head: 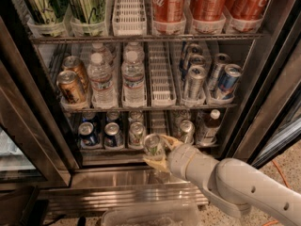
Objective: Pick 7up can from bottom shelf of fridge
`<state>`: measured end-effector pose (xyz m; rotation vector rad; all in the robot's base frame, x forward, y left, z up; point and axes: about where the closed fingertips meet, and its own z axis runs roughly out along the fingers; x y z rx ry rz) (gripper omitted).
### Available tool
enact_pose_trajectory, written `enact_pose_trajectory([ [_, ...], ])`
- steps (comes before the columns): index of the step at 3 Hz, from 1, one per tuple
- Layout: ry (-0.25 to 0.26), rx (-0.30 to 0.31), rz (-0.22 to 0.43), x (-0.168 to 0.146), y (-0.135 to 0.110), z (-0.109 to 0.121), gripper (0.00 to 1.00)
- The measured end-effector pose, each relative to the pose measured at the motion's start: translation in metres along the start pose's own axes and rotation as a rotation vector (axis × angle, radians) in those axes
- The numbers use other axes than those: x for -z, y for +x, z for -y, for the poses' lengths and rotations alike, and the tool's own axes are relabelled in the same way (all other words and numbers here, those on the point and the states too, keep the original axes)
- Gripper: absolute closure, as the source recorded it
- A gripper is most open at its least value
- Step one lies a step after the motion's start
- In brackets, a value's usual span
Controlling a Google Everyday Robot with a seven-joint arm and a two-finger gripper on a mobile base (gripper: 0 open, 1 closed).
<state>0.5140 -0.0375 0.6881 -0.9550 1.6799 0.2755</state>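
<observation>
The gripper point(156, 153) is grasping the can point(153, 143) just in front of the bottom shelf point(94, 149). The pulling-out step is probably beginning; next the arm needs drawing it straight back from the fridge point(117, 179), avoiding the neighbour cans point(136, 132).

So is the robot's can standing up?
Upright. The gripper holds the can at the shelf front, round top facing up.
</observation>
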Motion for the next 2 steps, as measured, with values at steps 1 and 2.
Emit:
enact_pose_trajectory([
  [1, -0.130, 0.022, 0.109, 0.008, -0.029, -0.028, 1.00],
  [2, -0.205, 0.024, 0.145, 0.012, -0.038, -0.048, 1.00],
])
